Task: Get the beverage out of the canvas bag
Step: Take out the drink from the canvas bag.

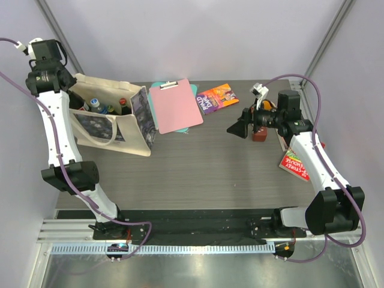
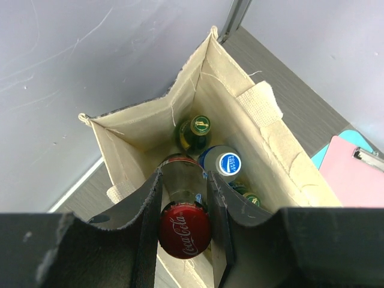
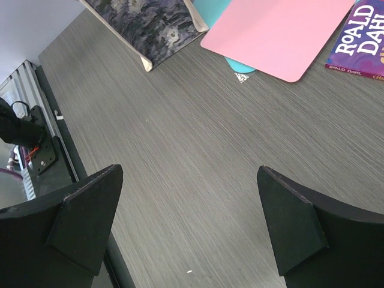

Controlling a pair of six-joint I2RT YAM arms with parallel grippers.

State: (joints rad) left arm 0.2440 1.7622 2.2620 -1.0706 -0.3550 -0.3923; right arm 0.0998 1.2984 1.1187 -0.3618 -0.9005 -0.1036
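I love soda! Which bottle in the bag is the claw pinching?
The red-capped Coca-Cola bottle, clamped in the left gripper; the green-capped bottle and the blue-capped bottle sit untouched.

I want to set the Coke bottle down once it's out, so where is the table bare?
Bare: the wide strip of table between the canvas bag, the pink clipboard and the near edge. Crowded: far edge, with clipboard and book.

Clamped between the left gripper's [image 2: 183,177] matt black plastic fingers [image 2: 144,234], the clear glass cola bottle [image 2: 180,186] has a glossy red cap. Beneath it, the cream canvas bag [image 2: 270,162] is coarse woven cloth with fraying threads. Under the right gripper [image 3: 189,171], the grey wood-grain table [image 3: 180,108] looks matt. Ahead of it, the pink clipboard [image 3: 282,30] is smooth.
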